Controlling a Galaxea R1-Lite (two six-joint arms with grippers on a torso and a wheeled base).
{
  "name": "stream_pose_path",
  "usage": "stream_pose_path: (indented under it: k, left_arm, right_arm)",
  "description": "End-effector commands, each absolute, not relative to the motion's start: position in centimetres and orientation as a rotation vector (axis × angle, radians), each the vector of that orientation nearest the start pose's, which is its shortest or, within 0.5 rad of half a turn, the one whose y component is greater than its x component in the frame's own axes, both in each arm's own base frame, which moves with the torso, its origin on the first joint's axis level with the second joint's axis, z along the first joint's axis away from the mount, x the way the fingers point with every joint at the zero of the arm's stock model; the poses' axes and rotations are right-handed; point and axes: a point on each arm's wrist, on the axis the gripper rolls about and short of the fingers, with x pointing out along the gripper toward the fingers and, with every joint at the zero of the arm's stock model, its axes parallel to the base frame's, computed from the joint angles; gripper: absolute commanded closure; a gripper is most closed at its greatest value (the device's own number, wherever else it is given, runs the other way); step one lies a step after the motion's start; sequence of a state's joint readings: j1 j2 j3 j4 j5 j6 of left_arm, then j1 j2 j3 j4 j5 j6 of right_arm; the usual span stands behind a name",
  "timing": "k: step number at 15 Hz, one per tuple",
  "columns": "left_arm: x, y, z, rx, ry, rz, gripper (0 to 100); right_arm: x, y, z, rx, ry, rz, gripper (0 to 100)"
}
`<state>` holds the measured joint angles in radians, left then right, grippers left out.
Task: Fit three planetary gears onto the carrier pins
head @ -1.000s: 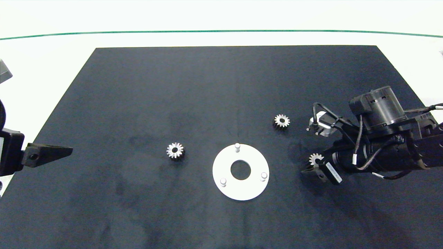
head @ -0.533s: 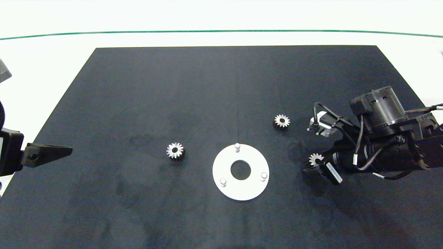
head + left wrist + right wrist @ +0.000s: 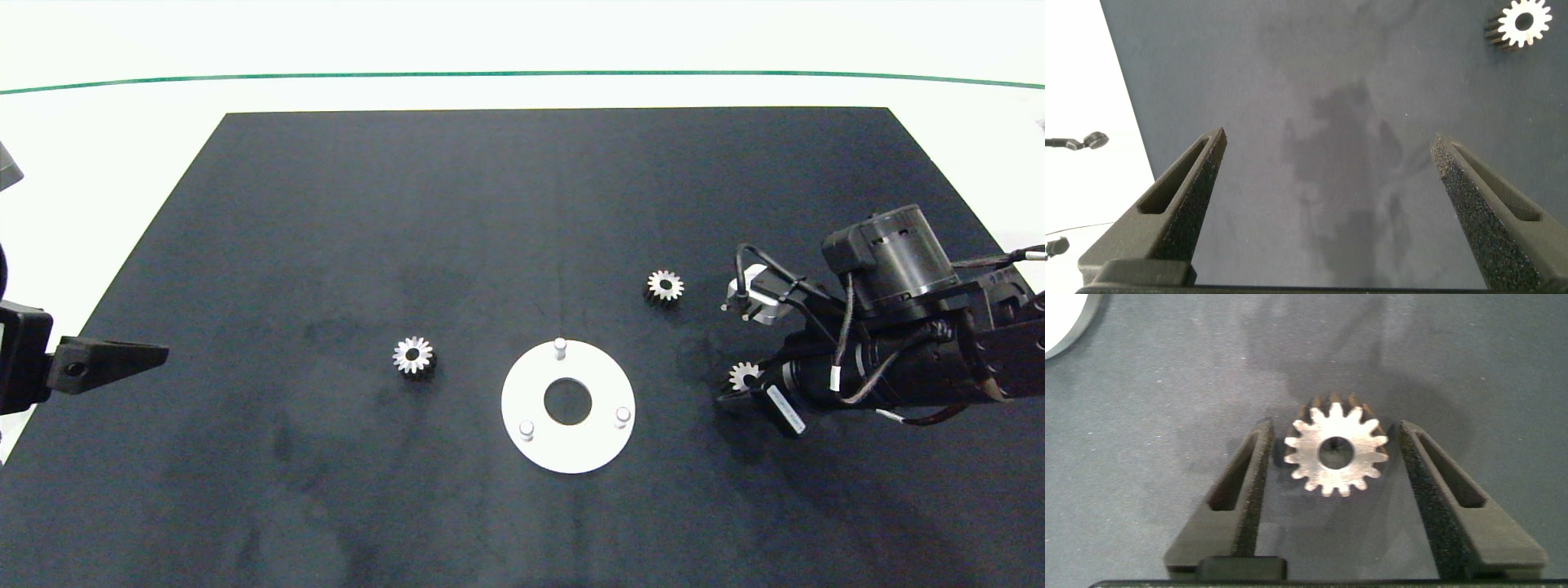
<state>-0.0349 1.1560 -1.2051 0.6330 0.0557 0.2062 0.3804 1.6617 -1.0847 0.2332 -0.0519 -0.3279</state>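
Bright, even overhead light washes the white table almost featureless, while the black mat stays matte with faint smudges; soft shadows pool under the gear, whose teeth glint sharply

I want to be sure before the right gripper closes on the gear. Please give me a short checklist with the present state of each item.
1. Gear lies between the right gripper fingers: ok.
2. Fingers touch the gear: not ok, a gap shows on both sides.
3. Gear lies flat on the black mat, hole up: ok.
4. All three carrier pins on the white disc are free: ok.
5. Left gripper open, away at the mat's left edge: ok.
6. Fingers low enough to grip: ok.
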Motion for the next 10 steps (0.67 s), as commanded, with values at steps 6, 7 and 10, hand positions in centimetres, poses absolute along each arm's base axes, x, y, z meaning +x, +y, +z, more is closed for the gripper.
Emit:
stream_pose_path:
  k: [6, 7, 10]
  left_arm:
    - [13.44, -0.33, 30.22, 0.228, 0.584, -0.038, 0]
    - [13.39, -0.32, 30.24, 0.228, 0.583, -0.038, 0]
    - [13.39, -0.32, 30.24, 0.228, 0.583, -0.038, 0]
  right_arm:
    - [26.46, 10.54, 19.16, -0.488, 0.745, 0.443, 57]
    - [26.44, 10.59, 19.16, -0.489, 0.744, 0.444, 58]
    - [26.40, 10.76, 19.11, -0.491, 0.745, 0.452, 64]
